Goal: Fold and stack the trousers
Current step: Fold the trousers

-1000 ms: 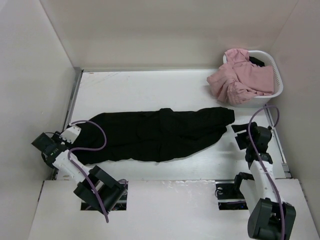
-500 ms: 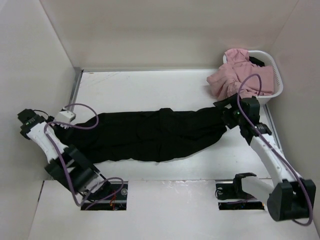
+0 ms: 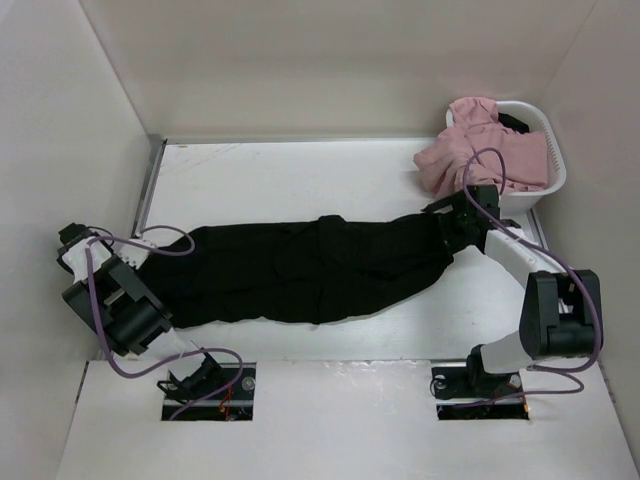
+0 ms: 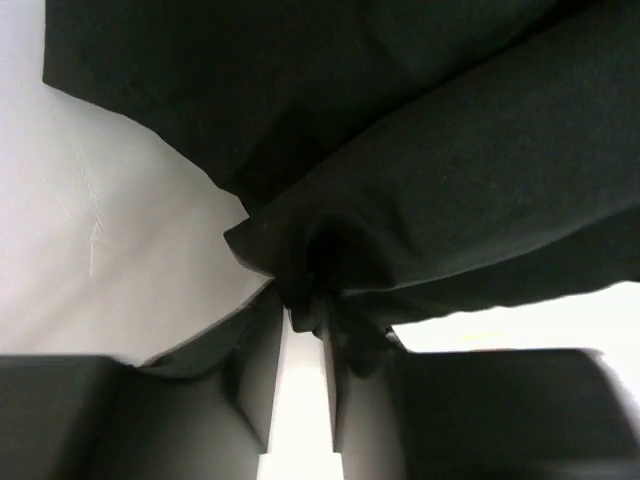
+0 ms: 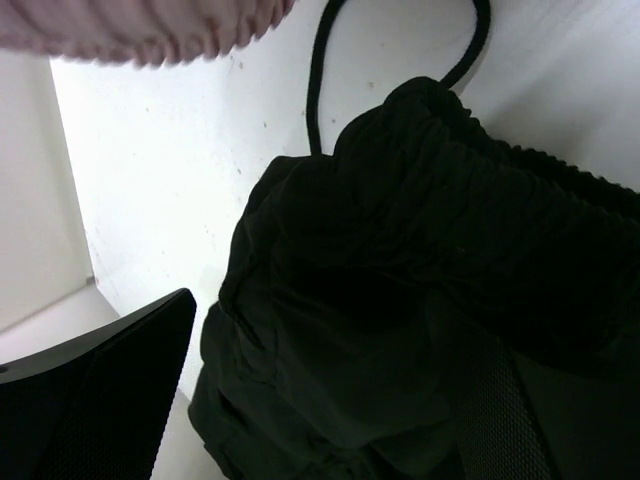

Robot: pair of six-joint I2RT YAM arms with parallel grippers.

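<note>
Black soft trousers [image 3: 310, 270] lie stretched along the table [image 3: 300, 180], hems left, waistband right. Our left gripper [image 4: 308, 305] pinches a hem fold. Our right gripper [image 3: 455, 222] straddles the waistband, jaws spread, likely to lift both ends together. A pink garment [image 3: 480, 155] in its white basket [image 3: 557, 176] crowds that arm.

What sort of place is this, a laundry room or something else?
Probably a robot test bench, not a home laundry: a left arm and right arm bolted to a table boxed in by plain white walls, with black trousers spread out and a white basket holding a pink garment.
</note>
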